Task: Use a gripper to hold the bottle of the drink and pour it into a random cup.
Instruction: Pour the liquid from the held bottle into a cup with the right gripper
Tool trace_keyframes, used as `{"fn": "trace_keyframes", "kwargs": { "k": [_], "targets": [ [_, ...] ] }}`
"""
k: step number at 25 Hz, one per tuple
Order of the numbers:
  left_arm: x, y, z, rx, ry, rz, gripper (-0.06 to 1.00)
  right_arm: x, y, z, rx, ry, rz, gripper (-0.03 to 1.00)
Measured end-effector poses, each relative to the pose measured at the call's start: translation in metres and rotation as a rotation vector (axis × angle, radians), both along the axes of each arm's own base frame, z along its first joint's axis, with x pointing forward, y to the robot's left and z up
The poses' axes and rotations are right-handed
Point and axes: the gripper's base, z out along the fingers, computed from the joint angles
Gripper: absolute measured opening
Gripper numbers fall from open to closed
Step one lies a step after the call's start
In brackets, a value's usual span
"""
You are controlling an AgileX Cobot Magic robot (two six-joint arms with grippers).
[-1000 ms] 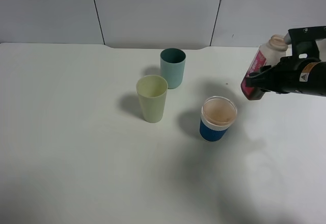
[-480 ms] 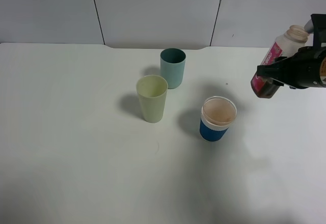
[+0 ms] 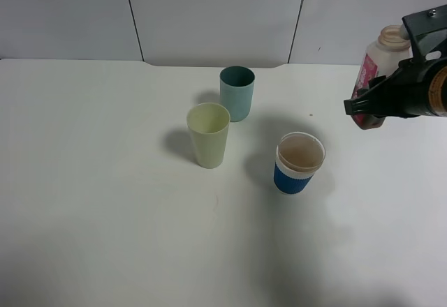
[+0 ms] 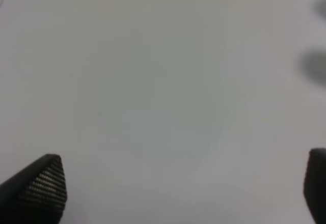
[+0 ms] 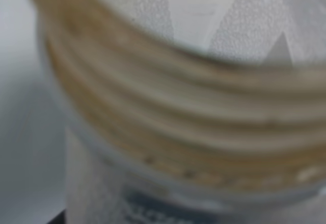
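Pink label and clear plastic mark the bottle (image 3: pixel 372 70), which the right gripper (image 3: pixel 366 110) has clamped about its lower half, jaws drawn tight on it, at the far right above the table (image 3: pixel 105 216). Over the last second the bottle has moved further right and away from the blue cup (image 3: pixel 299 164), and it has tipped from a clear slant to nearly upright, open neck on top. The right wrist view shows only that wide, capless, threaded neck (image 5: pixel 178 122) at very close range.

That suggests the bottle is not being poured at this moment. It stands well apart from the cup and would have to be carried back over the rim and tilted. The cup's inside looks pale and pinkish, but from this high view it is hard to say whether any drink lies in it, and the gripper hides much of the bottle's lower half, so the level left inside cannot be read either.

The left gripper (image 4: pixel 182 183) hangs over bare table with its fingertips spread wide and nothing between them.

A yellow-green cup (image 3: pixel 208 135) and a teal cup (image 3: pixel 237 92) stand to the left of the blue cup, close to each other. Neither lies between bottle and blue cup, so the way back looks open.
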Motion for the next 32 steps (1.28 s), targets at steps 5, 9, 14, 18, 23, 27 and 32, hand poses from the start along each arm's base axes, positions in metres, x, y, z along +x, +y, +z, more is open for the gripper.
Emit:
{"fn": "trace_keyframes", "kwargs": {
  "k": [5,9,14,18,23,27,32],
  "targets": [
    [0.000,0.000,0.000,0.000,0.000,0.000,0.93,-0.004,0.009,0.002,-0.124,-0.030,0.020,0.37],
    [0.000,0.000,0.000,0.000,0.000,0.000,0.93,-0.007,0.017,0.004,-0.199,-0.060,0.044,0.37],
    [0.000,0.000,0.000,0.000,0.000,0.000,0.93,-0.012,0.027,0.006,-0.322,-0.098,0.088,0.37],
    [0.000,0.000,0.000,0.000,0.000,0.000,0.93,-0.011,0.034,-0.003,-0.472,-0.080,0.123,0.37],
    [0.000,0.000,0.000,0.000,0.000,0.000,0.93,-0.011,0.045,-0.015,-0.581,-0.059,0.186,0.37],
    [0.000,0.000,0.000,0.000,0.000,0.000,0.93,-0.009,0.048,-0.018,-0.635,-0.066,0.226,0.37],
    [0.000,0.000,0.000,0.000,0.000,0.000,0.93,-0.007,0.049,-0.014,-0.772,-0.110,0.330,0.37]
  ]
}}
